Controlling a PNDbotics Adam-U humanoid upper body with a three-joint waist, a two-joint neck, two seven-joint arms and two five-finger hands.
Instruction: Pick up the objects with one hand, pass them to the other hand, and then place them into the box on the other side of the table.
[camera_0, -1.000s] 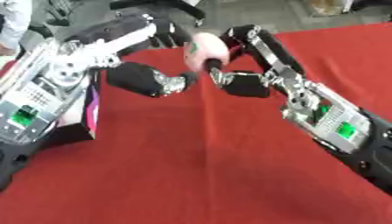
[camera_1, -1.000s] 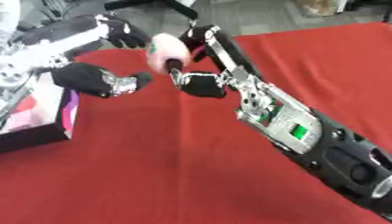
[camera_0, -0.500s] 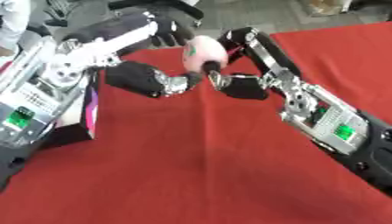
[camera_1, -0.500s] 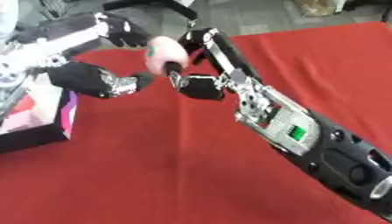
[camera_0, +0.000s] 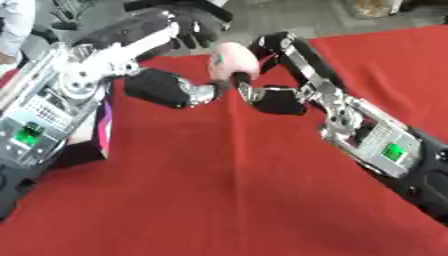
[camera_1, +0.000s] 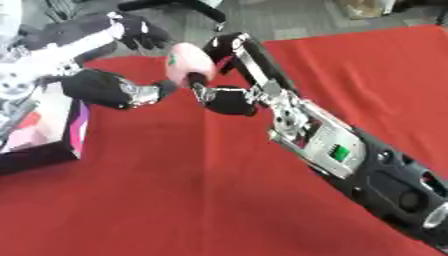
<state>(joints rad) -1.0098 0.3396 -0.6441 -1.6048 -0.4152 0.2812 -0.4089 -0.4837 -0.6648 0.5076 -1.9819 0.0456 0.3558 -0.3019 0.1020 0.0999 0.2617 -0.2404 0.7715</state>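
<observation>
Nearest you, the red desk (camera_0: 219, 200) lies bare under both forearms. At the near left, the box (camera_1: 52, 135) sits on the desk: it has a dark outer wall with a magenta and purple corner and a pale inside. Your left arm partly covers it in the left eye view.

Your right forearm runs from the near right corner up and leftward across the desk, its silver casing and a green patch showing. It ends at your right hand (camera_0: 273, 98), raised over the middle of the desk. The fingers of that hand are curled round the lower part of a pink ball (camera_0: 231, 59), which has a small green mark on its left side. The ball is held up in the air, clear of the desk, between your two hands and right of the box.

Your left hand (camera_0: 166, 89) meets it from the left. Its dark-tipped thumb is just beside the right hand's fingers and close under the ball, and its black fingers reach out above and left of it. You cannot tell from these views whether they touch the ball, but that hand is open.

Farther off, beyond the desk's far edge, grey floor shows with the black legs of a chair (camera_1: 179, 6).
</observation>
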